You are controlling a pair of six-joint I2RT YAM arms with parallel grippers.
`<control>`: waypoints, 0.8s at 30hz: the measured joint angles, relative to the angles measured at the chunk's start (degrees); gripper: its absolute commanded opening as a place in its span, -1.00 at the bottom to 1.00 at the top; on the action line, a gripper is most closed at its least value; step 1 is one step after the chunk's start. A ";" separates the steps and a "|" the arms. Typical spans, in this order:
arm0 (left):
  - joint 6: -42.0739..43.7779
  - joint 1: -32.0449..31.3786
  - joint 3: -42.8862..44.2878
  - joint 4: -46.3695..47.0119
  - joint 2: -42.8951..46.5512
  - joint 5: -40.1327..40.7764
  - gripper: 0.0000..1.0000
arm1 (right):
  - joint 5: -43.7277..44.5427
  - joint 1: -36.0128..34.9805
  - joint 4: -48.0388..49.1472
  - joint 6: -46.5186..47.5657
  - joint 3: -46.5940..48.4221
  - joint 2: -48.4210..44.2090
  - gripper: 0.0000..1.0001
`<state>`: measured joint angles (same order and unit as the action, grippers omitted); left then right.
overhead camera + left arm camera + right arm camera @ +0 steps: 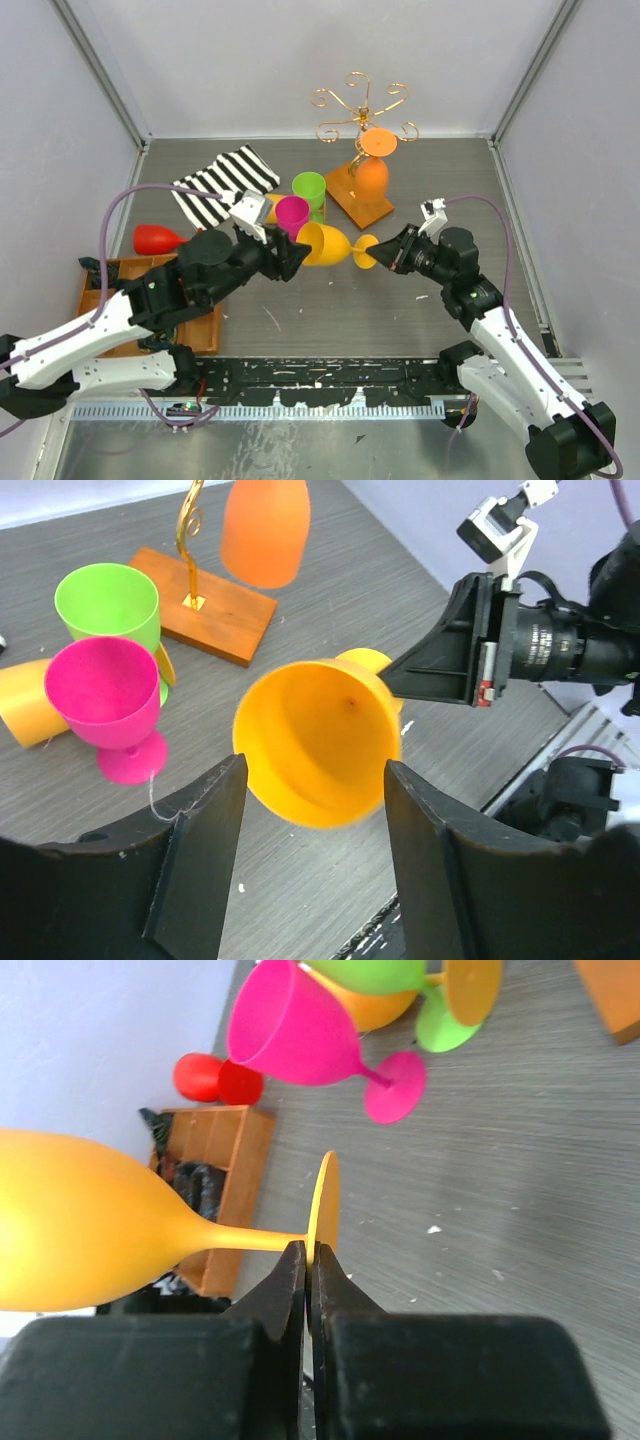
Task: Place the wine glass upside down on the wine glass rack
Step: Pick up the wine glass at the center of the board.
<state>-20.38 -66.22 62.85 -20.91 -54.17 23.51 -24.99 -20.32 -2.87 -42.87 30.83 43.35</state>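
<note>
Right gripper (308, 1260) is clenched on the wine glass (325, 243) foot, mid-air btwn arms; left gripper (315, 770) sits open round its bowl. Handover step imo, next we flip & hang it on the wine glass rack (345, 190).

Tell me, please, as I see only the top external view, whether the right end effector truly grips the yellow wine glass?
Observer: Yes. In the right wrist view the right end effector is shut on the foot's rim of the yellow wine glass.
Operator: Does the left end effector grip the bowl too?
Observer: It looks open. The left wrist view shows the left end effector with its fingers apart on either side of the bowl.
Operator: Is anything inside the bowl?
Observer: No, the left wrist view looks straight into it, and it is empty.
</note>
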 measured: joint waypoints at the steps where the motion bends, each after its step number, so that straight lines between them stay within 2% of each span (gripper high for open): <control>1: 0.28 0.00 -0.22 0.07 1.01 -0.50 0.36 | 1.44 -0.02 -1.42 1.05 0.57 -0.26 -0.98; 11: 5.88 -0.02 -0.37 -1.88 10.88 -0.68 0.69 | 12.41 -0.02 -9.66 12.81 2.71 -4.52 -0.99; 16: 10.97 -0.04 -1.29 -2.58 15.41 -0.24 0.73 | 14.60 0.00 -12.26 19.91 4.70 -9.73 -0.98; 19: 14.29 -0.04 -2.32 -2.27 17.49 -0.76 0.73 | 11.82 0.02 -12.61 24.65 6.67 -11.15 -0.98; 24: 19.26 -0.07 -3.17 -1.60 17.77 -3.96 0.73 | -1.03 0.02 -12.61 32.39 8.20 -12.33 -0.98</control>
<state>-1.13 -66.28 59.68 -22.50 -36.40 19.55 -26.02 -20.29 -15.49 -10.48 39.03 31.03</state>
